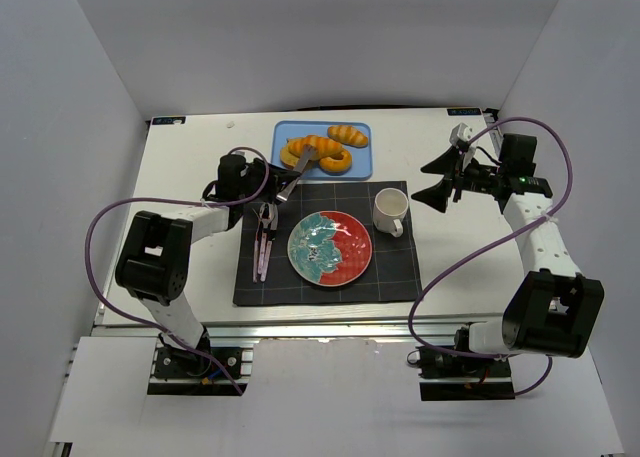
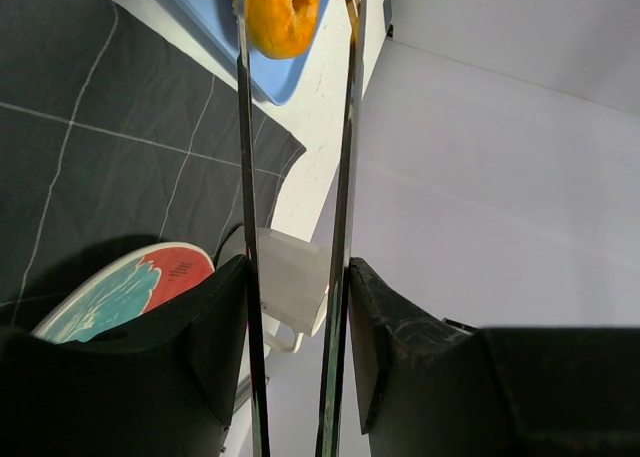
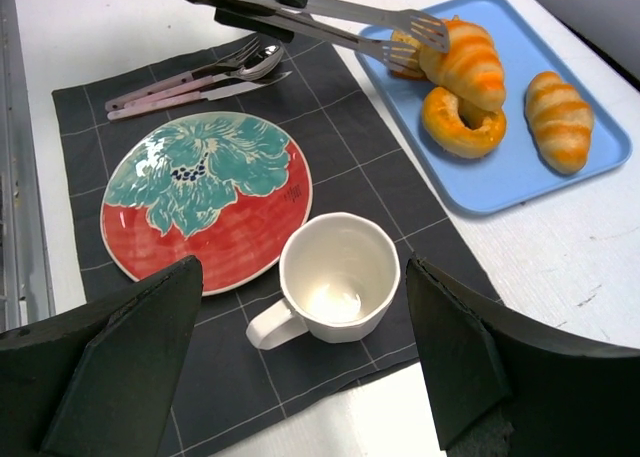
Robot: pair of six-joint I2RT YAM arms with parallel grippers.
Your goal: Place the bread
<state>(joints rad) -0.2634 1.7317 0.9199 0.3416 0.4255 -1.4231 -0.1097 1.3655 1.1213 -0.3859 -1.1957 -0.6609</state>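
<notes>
The bread (image 3: 467,62), a golden-orange croissant with brown ridges, lies across a ring doughnut (image 3: 462,129) on the blue tray (image 3: 560,187); from above the bread (image 1: 318,145) is at the tray's middle. My left gripper (image 1: 283,190) is shut on metal tongs (image 3: 320,17). The tong tips straddle the bread's left end; I cannot tell if they pinch it. In the left wrist view the left gripper (image 2: 297,272) clamps the two tong blades (image 2: 245,157), with orange pastry between them at the top. My right gripper (image 1: 440,182) hangs open and empty, with the right gripper (image 3: 300,267) to the right of the mug.
A red and teal plate (image 1: 330,247) sits on a dark placemat (image 1: 400,277), with a white mug (image 1: 390,212) to its right and pink-handled cutlery (image 1: 263,239) to its left. A smaller striped roll (image 3: 560,117) lies on the tray. White walls enclose the table.
</notes>
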